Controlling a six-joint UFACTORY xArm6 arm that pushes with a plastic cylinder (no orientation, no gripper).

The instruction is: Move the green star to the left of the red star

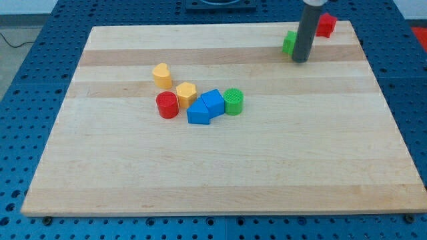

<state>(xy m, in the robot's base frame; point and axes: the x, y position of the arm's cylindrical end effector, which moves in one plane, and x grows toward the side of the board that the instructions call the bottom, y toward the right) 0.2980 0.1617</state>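
Note:
The green star [289, 43] lies near the board's top right, partly hidden behind my rod. The red star [325, 25] lies at the top right corner, up and to the right of the green star. My tip [300, 60] rests on the board just right of and below the green star, touching or nearly touching it. The rod rises out of the view's top.
A cluster sits left of centre: a yellow heart-like block [161, 75], a yellow hexagon [186, 94], a red cylinder [167, 105], a blue triangle-like block [197, 113], a blue cube-like block [213, 103] and a green cylinder [233, 101]. The wooden board [220, 173] lies on a blue perforated table.

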